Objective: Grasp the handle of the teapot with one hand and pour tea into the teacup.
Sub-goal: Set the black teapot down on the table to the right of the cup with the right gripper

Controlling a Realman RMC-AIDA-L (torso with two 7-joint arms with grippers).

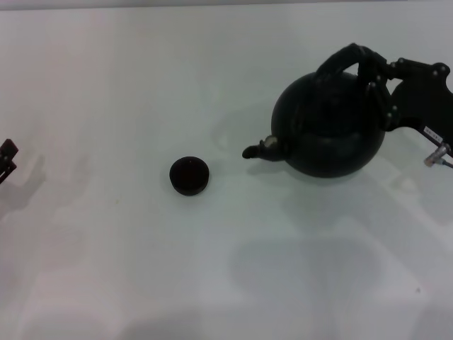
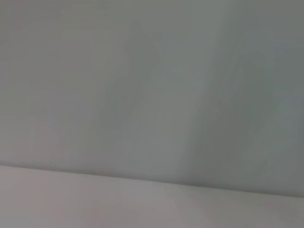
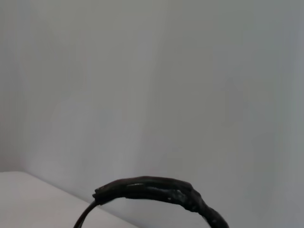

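Note:
The large round black teapot (image 1: 329, 127) is at the right in the head view, its short spout (image 1: 258, 150) pointing left toward the teacup. My right gripper (image 1: 375, 74) comes in from the right and is shut on the arched handle (image 1: 340, 60) near its top. The pot looks lifted off the table, since its faint shadow (image 1: 297, 265) lies well in front of it. The tiny dark teacup (image 1: 189, 175) stands upright on the white table, left of the spout with a gap between them. A dark arc of the handle (image 3: 152, 190) shows in the right wrist view.
My left gripper (image 1: 7, 159) is parked at the far left edge of the white table (image 1: 106, 269). The left wrist view shows only a pale blank surface.

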